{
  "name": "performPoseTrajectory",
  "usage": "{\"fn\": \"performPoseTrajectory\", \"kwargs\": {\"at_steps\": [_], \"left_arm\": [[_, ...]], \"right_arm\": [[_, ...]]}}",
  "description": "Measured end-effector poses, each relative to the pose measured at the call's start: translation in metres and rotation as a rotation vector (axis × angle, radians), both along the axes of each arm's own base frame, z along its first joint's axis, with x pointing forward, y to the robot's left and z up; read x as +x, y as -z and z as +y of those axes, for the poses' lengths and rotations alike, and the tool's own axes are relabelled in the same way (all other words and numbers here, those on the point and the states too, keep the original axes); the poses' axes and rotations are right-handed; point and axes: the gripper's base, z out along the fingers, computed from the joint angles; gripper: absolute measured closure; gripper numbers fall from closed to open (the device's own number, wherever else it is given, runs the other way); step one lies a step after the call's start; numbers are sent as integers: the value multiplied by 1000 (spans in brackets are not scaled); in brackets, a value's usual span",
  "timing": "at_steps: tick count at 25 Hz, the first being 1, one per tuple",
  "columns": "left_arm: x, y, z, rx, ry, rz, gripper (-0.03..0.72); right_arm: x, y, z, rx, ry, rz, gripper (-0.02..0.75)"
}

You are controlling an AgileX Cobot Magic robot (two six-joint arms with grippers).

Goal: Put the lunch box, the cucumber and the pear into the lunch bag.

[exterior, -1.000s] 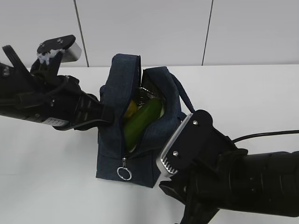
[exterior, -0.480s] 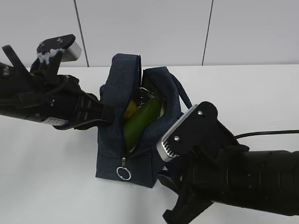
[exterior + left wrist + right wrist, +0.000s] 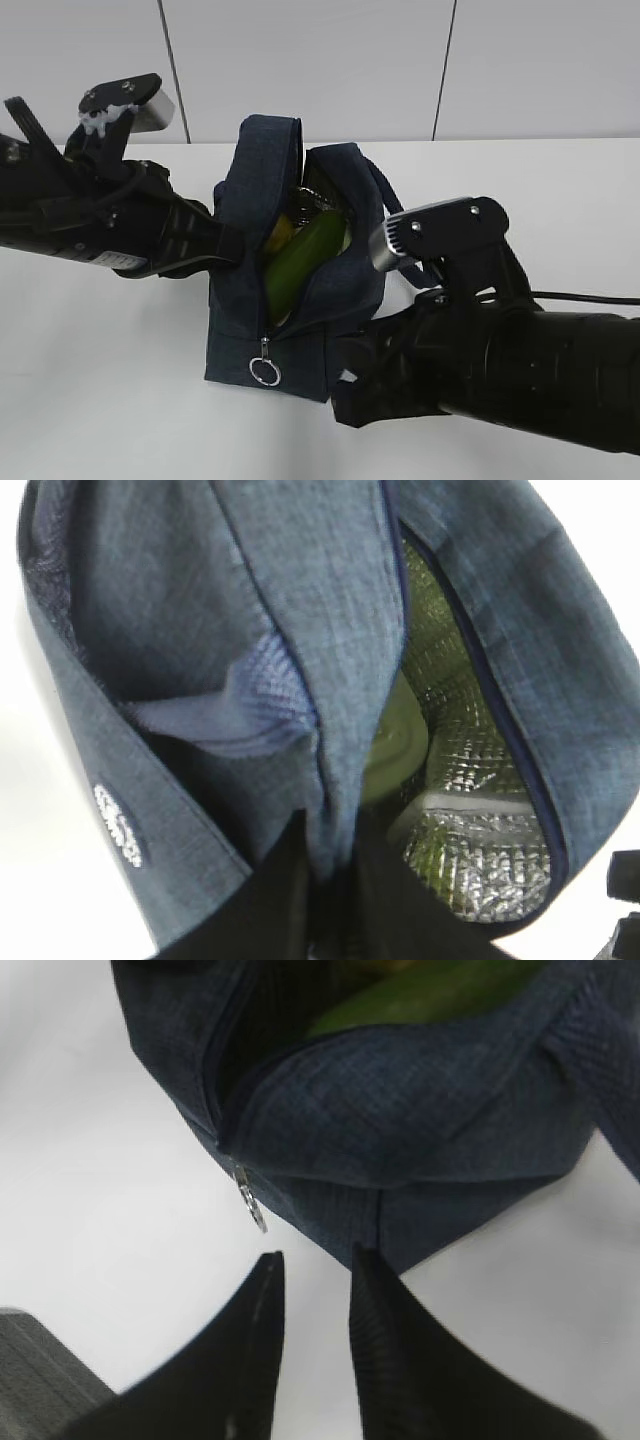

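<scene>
The dark navy lunch bag (image 3: 240,310) stands open in the middle of the white table. The green cucumber (image 3: 300,260) lies slanted inside it, with the yellow pear (image 3: 280,232) behind it. In the left wrist view, the clear lunch box (image 3: 470,825) lies deep in the bag against the silvery lining, beside the cucumber (image 3: 395,750). My left gripper (image 3: 330,870) is shut on the bag's left wall (image 3: 330,780). My right gripper (image 3: 316,1256) is open and holds nothing, just short of the bag's front corner (image 3: 380,1220), to the right of the ring pull (image 3: 250,1202).
The zipper's ring pull (image 3: 265,372) hangs at the bag's front end. A looped handle flops over the bag's right side. A white wall stands behind the table (image 3: 560,200). The right arm's cable (image 3: 580,296) runs off to the right.
The right arm has turned and its wrist has risen beside the bag's front corner. The left arm, the bag and its contents have stayed still.
</scene>
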Motion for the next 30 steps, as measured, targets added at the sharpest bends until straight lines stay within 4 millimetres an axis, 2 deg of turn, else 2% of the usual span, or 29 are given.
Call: {"fn": "performPoseTrajectory", "kwargs": {"at_steps": [3,8,14,19,22,26,28,30], "left_arm": [[0,0,0,0,-1,-1,685],[0,0,0,0,-1,-1,685],[0,0,0,0,-1,-1,685],[0,0,0,0,-1,-1,685],[0,0,0,0,-1,-1,685],[0,0,0,0,-1,-1,685],[0,0,0,0,-1,-1,685],[0,0,0,0,-1,-1,685]], "right_arm": [[-3,3,0,32,26,81,545],[-13,6,5,-3,-63,193,545],[-27,7,8,-210,-418,159,545],[-39,14,0,-352,-581,220,545],[-40,19,-11,-476,-556,281,545],[-28,20,-29,-669,-371,289,545],[-19,18,-35,-701,-223,248,545],[-12,15,-33,-665,-164,185,545]]}}
